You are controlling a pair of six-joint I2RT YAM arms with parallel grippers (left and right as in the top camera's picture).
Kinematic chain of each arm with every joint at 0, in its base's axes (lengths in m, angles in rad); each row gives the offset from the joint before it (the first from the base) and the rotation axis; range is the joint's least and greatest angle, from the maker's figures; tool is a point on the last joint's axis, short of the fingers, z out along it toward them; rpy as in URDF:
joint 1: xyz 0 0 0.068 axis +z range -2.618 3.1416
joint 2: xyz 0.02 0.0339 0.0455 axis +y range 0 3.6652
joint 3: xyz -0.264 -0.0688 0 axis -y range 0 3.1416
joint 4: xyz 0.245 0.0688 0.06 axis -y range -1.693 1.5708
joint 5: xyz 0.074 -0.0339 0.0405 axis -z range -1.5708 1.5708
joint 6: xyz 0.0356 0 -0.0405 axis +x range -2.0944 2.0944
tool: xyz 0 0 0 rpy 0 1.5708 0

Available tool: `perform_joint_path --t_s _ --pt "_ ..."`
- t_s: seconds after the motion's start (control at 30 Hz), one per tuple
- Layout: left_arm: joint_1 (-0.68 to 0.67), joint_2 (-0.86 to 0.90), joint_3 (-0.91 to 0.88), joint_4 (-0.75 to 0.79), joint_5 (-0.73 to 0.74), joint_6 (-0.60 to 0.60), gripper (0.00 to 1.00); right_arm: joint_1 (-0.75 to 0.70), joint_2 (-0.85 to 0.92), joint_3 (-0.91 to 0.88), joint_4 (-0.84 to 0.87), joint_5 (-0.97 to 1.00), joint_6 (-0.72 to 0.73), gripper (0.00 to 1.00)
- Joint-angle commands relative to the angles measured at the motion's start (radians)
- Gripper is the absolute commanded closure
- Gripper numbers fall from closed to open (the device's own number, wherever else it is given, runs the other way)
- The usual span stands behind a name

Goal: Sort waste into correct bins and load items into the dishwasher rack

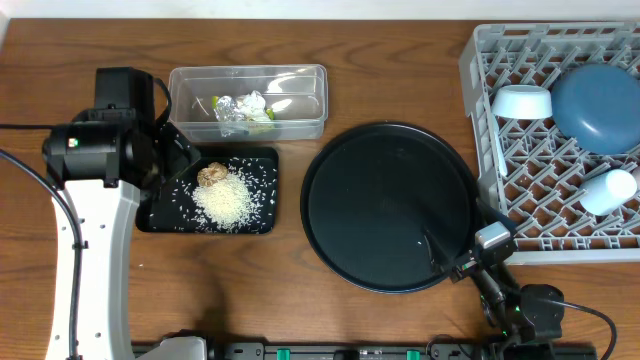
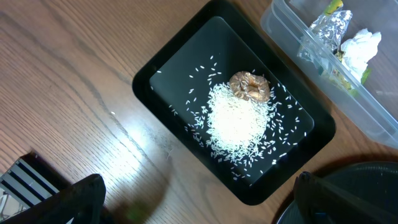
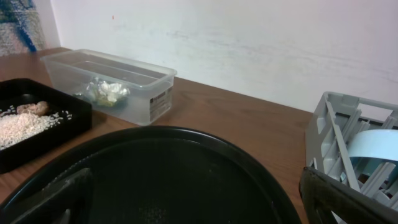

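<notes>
Both jaws gape, empty: left gripper [image 2: 196, 202] over the black tray [image 1: 262, 215] at frame left, right gripper [image 1: 455, 262] at the round tray [image 1: 380, 210] lower edge. Rice [image 2: 239, 124] is in the tray, foil wad [image 1: 237, 108] in the clear tub [image 1: 300, 80]. Sorting looks done, so lift straight and clear the rims. Only overhead shows the blue plate [image 1: 598, 108] in the rack [image 1: 480, 60].

clear tub [image 2: 283, 28]: up-right of left gripper [image 2: 198, 193], cut by frame edge
rack [image 3: 333, 124]: right of right gripper [image 3: 193, 199], cut off
wrapper [image 2: 336, 76]: partly under foil wad [image 2: 329, 25]

Rice [image 2: 236, 122] and brown lump [image 2: 250, 86] lie in black tray [image 2: 180, 71].
</notes>
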Motion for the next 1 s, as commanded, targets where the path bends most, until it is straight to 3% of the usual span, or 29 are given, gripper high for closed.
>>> perform_joint_path --t_s 0.0,0.33,0.6,0.97 --pt "-0.004 0.002 0.005 -0.004 -0.015 -0.006 0.02 0.002 -0.005 -0.002 -0.005 0.000 -0.013 0.01" --pt "-0.004 -0.002 0.005 -0.003 -0.015 -0.006 0.02 0.002 -0.005 -0.002 -0.005 0.000 -0.013 0.01" --pt "-0.004 -0.119 -0.027 -0.003 -0.015 -0.006 0.02 0.002 -0.005 -0.002 -0.005 0.000 -0.013 0.01" --pt "-0.003 -0.513 -0.518 0.004 -0.016 -0.006 0.02 0.002 -0.005 -0.002 -0.005 0.000 -0.013 0.02"
